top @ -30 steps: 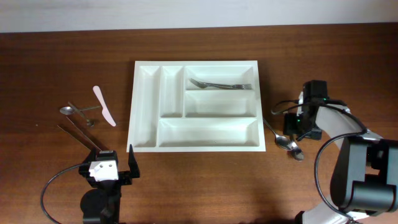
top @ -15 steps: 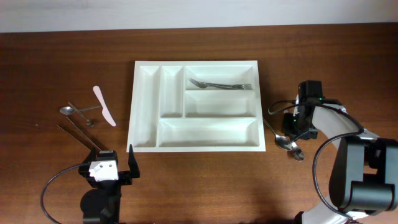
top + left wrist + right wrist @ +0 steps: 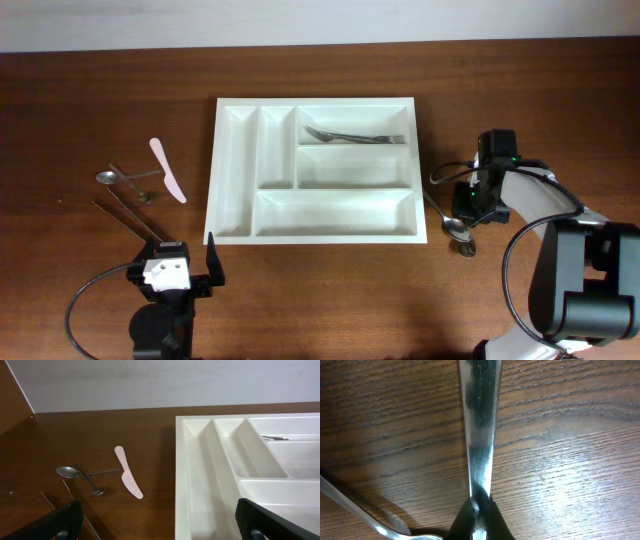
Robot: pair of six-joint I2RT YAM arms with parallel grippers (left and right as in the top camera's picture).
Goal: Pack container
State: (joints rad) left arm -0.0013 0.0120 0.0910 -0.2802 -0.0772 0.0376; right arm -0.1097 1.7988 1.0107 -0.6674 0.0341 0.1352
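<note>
The right pincer (image 3: 477, 519) is pinching a shiny metal handle (image 3: 479, 420) between its dark fingertips, low over the desk (image 3: 570, 460). The close view is cutting the handle off, so I cannot tell which piece of cutlery it is. A spoon (image 3: 455, 227) is lying between this pincer and the container (image 3: 212, 200), a large white tray with two narrow and three long compartments, sitting in the middle of the desk. A fork (image 3: 355, 136) is resting in its far long compartment. The right arm is bending down beside the tray's right edge. The left pincer (image 3: 160, 517) is standing wide open near the tray's front left corner
</note>
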